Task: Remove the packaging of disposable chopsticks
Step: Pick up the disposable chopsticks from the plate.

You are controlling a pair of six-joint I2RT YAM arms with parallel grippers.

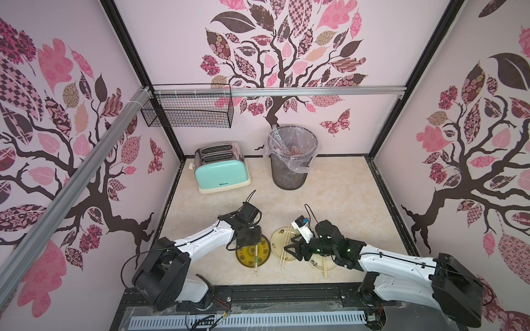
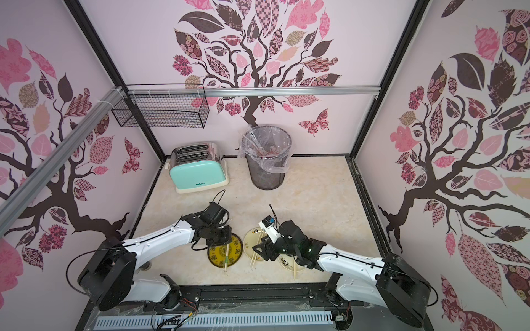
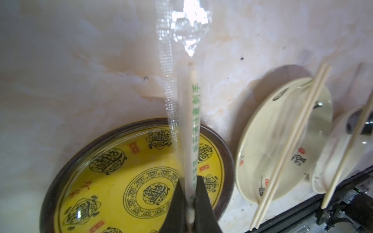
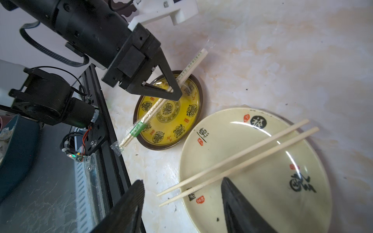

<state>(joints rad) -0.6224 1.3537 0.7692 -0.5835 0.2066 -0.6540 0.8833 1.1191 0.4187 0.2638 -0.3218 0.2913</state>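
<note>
Now one clear sleeve (image 4: 139, 129) with green printing lies slantwise across the yellow plate (image 4: 182, 113), a pair of pale wrapped chopsticks (image 3: 193, 76) inside it. One end overhangs the plate's rim toward the table's front rail; the other reaches past the far rim, where the sleeve's empty tip is crinkled and shiny. The left gripper (image 3: 190, 201) is clamped on this sleeve partway along, above the plate, its two dark fingers pressed against the plastic from either side. Whether the pair is lifted off the plate I cannot tell.

Just beside the yellow plate sits a cream plate (image 4: 262, 201) with black and red characters, and two bare chopsticks (image 4: 242, 159) lie across it, their ends jutting over its rim. The right gripper (image 4: 182, 180) hangs over this plate with its jaws spread wide and nothing pinched between them. One finger is above the plate near the bare sticks, the other above the table's front edge.

A third plate (image 1: 318, 265) lies partly under the right arm, with another bare pair (image 1: 325, 268) on it.

Farther back stand a mesh bin (image 1: 289, 172) with a clear liner, a printed clear strip (image 1: 277, 136) leaning inside it, and a mint toaster (image 1: 220, 169). A wire basket (image 1: 189, 111) hangs on the back wall.
</note>
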